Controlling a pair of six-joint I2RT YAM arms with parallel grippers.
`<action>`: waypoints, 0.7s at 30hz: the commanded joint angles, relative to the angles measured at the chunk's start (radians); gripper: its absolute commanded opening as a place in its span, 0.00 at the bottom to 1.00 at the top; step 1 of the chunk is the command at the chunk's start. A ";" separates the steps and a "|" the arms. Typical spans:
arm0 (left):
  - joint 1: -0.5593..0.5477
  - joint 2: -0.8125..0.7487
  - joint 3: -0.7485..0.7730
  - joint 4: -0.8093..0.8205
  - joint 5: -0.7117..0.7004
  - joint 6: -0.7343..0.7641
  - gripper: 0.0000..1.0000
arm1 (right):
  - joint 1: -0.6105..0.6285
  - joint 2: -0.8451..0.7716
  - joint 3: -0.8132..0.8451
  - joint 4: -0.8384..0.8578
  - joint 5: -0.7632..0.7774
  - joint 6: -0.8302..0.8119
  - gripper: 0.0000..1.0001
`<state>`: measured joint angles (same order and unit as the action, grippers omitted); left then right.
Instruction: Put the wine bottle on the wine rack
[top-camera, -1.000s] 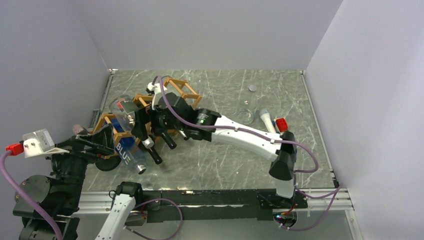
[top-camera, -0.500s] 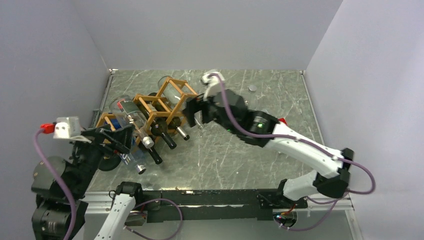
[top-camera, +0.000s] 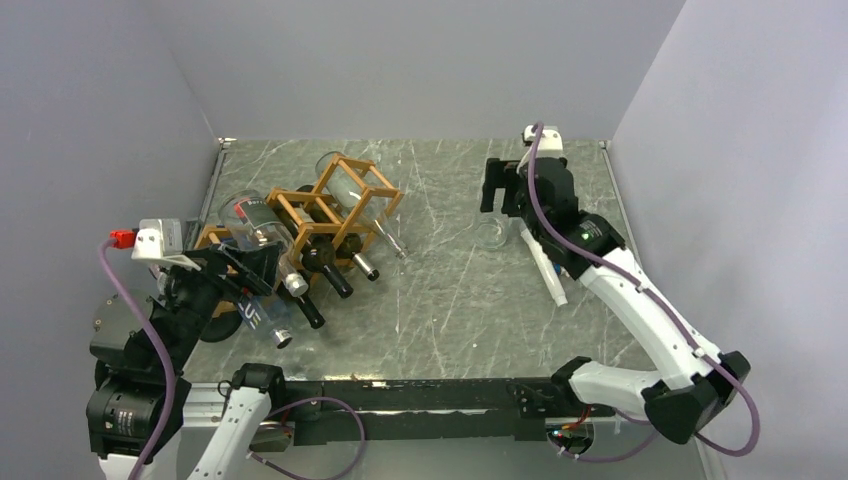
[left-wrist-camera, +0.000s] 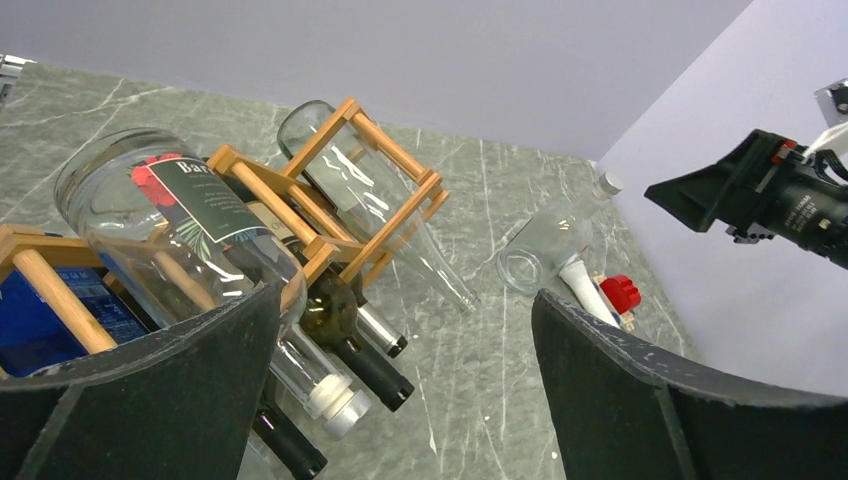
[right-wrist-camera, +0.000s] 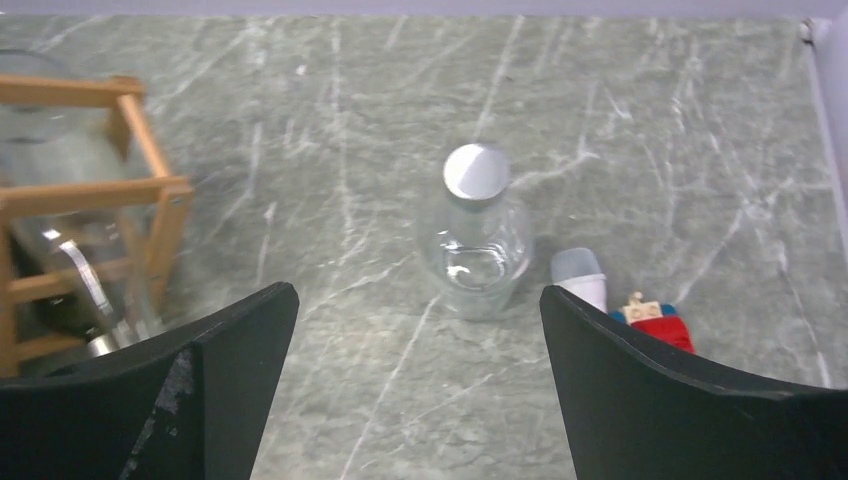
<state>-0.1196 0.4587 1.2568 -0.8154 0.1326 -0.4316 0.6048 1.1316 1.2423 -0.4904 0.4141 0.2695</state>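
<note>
Both tools open, wine bottle not yet on the rack.
Your right tool (right-wrist-camera: 420, 400) hangs open and empty; the clear wine bottle (right-wrist-camera: 476, 255) stands on the bench (top-camera: 450, 300) just ahead of it, the wine rack (top-camera: 318, 213) to its left, directly before your open left tool (left-wrist-camera: 400, 400).

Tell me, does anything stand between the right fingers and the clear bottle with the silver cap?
Nothing visible does. The open right gripper faces the clear bottle directly. A white object and a red piece lie close beside the bottle, outside the path.
</note>
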 joint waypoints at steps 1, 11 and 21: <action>-0.002 -0.021 -0.024 0.075 -0.026 -0.022 0.99 | -0.095 0.082 0.062 -0.046 -0.081 0.011 0.95; -0.002 0.002 -0.004 0.044 -0.049 -0.030 0.99 | -0.171 0.250 0.120 -0.040 -0.120 0.038 0.83; -0.002 -0.012 0.034 0.016 -0.052 -0.029 0.99 | -0.211 0.382 0.159 -0.008 -0.161 0.058 0.75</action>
<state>-0.1196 0.4492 1.2415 -0.8005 0.0906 -0.4545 0.4122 1.4731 1.3350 -0.5301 0.2680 0.3061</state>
